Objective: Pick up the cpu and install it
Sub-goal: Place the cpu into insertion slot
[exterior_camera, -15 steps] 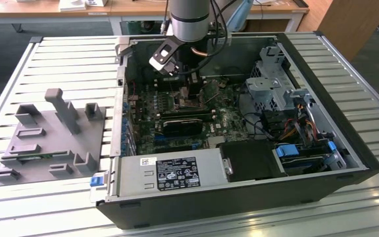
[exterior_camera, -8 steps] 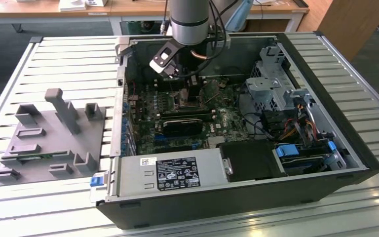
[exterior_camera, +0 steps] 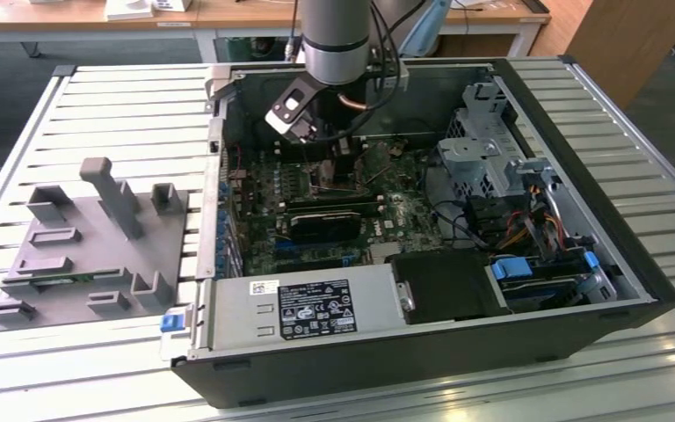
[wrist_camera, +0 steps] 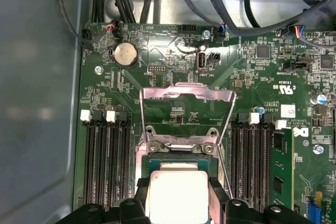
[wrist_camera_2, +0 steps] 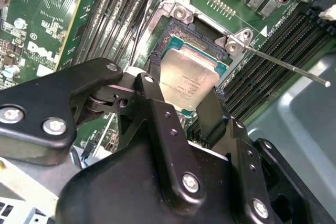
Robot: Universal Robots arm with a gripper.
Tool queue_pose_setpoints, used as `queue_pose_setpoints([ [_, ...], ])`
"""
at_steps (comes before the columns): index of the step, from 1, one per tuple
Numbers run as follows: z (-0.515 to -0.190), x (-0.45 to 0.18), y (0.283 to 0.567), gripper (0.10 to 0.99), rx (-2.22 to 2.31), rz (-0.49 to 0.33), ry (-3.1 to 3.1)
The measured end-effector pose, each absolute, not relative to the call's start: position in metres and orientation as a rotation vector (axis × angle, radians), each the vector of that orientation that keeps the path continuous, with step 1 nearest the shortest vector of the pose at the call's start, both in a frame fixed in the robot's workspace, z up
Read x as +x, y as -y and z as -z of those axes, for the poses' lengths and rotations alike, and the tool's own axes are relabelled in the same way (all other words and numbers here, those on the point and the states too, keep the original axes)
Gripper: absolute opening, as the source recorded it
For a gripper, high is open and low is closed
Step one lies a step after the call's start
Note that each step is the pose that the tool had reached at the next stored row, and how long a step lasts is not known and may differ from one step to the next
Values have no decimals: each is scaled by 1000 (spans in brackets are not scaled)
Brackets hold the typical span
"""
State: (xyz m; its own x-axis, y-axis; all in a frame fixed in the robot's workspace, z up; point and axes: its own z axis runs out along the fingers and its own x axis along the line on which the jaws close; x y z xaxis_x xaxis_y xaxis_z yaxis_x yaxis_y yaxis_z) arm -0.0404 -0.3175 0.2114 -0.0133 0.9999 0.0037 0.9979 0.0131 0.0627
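Note:
The cpu [wrist_camera_2: 191, 74] is a flat square chip with a shiny silver top. It sits between my two black fingers [wrist_camera_2: 152, 95], right over the open socket [wrist_camera_2: 207, 40] on the green motherboard. My gripper [wrist_camera_2: 181, 92] is shut on the cpu, one finger against each of two opposite edges. In the first wrist view the cpu [wrist_camera: 178, 184] lies just below the socket's frame, with the gripper [wrist_camera: 178, 203] around it. In the exterior view the arm [exterior_camera: 335, 44] reaches down into the open computer case, and the gripper [exterior_camera: 344, 169] hangs low over the board.
The socket's metal load plate [wrist_camera: 186, 108] stands raised, and its thin lever [wrist_camera_2: 286, 66] sticks out sideways. Memory slots [wrist_camera: 107, 166] flank the socket. A power supply [exterior_camera: 302, 308] and a drive cage [exterior_camera: 484, 141] crowd the case. A grey holder tray [exterior_camera: 91, 246] lies at the exterior view's left.

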Motion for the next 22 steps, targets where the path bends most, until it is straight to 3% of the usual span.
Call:
queue_pose_setpoints([
  [22,-197,-42,318,525,2204,-73,-2178],
])
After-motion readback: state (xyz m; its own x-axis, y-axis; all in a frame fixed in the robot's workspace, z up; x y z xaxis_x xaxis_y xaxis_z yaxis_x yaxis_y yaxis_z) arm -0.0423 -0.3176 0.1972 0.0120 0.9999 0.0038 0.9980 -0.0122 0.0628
